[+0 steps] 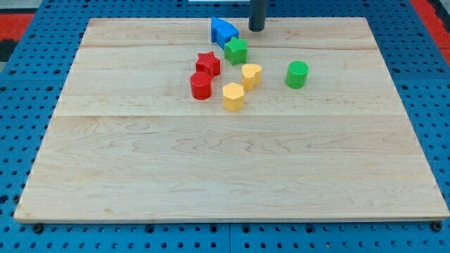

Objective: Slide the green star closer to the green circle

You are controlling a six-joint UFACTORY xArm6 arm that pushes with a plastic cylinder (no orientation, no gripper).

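Observation:
The green star (pixel 236 50) sits near the view's top centre, just below the blue blocks. The green circle (pixel 297 74) stands apart to its right and a little lower. My tip (pixel 256 29) is at the view's top, above and slightly right of the green star, right of the blue blocks, not touching any block.
Two blue blocks (pixel 223 30) lie touching each other up-left of the green star. A red star (pixel 207 64) and a red circle (pixel 200 86) are to its lower left. A yellow heart (pixel 251 74) and a yellow hexagon (pixel 233 96) lie below it. The wooden board (pixel 211 169) sits on a blue pegboard.

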